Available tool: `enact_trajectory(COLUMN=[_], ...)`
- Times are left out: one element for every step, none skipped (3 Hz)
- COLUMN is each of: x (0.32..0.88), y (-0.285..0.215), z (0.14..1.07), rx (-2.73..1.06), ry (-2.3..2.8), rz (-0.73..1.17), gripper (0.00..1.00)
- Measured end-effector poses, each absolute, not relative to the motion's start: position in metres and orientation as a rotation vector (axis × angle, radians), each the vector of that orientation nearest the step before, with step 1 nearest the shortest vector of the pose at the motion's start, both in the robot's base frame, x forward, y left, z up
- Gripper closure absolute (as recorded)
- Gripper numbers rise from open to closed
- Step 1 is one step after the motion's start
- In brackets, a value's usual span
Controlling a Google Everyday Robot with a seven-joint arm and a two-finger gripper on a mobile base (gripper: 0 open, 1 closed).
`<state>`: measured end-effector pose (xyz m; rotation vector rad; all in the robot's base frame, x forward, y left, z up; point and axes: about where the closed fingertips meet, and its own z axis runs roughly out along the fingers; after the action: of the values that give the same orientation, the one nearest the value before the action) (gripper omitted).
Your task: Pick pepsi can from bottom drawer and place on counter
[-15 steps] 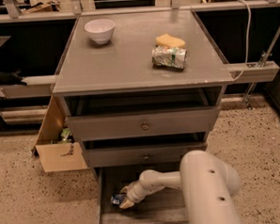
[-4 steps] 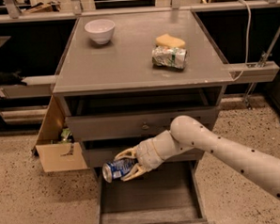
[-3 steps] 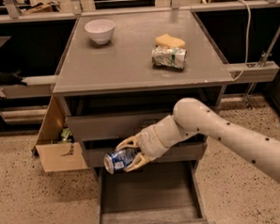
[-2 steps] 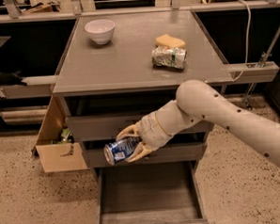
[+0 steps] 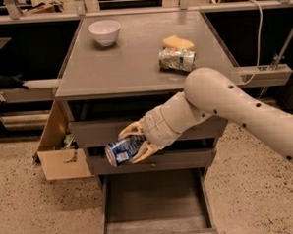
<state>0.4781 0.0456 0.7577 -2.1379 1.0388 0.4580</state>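
A speckled beige stone-chip floor point(image 5: 33, 218) spreads under everything. An open brown cardboard box point(image 5: 60, 163) stands on it just beside the left flank of the grey drawer cabinet point(image 5: 88, 134). Behind, dark recesses run under a pale grey bench edge point(image 5: 33, 17); at the right a thin white cable point(image 5: 258, 29) drops toward a grey metal bracket point(image 5: 267, 74). The cream two-finger gripper point(image 5: 136, 141) hangs before the cabinet's drawer fronts, clasped round the blue pepsi can point(image 5: 119, 151)

Counter point(image 5: 134, 70) holds bowl point(image 5: 105, 31), sponge point(image 5: 178, 42), packet point(image 5: 177, 59); claw point(image 5: 131, 145) hangs below.
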Motion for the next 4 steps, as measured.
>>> enact_trajectory(x=[0.478,0.486,0.506,0.506], y=[0.045,0.033,0.024,0.024], z=[0.779,0.825,0.878,0.878], rx=[-2.175,-2.207,-2.204,-2.204], ry=[1.007,0.991,0.971,0.971], rz=[0.422,0.362,0.289,0.289], gripper=[1.0,1.0,1.0,1.0])
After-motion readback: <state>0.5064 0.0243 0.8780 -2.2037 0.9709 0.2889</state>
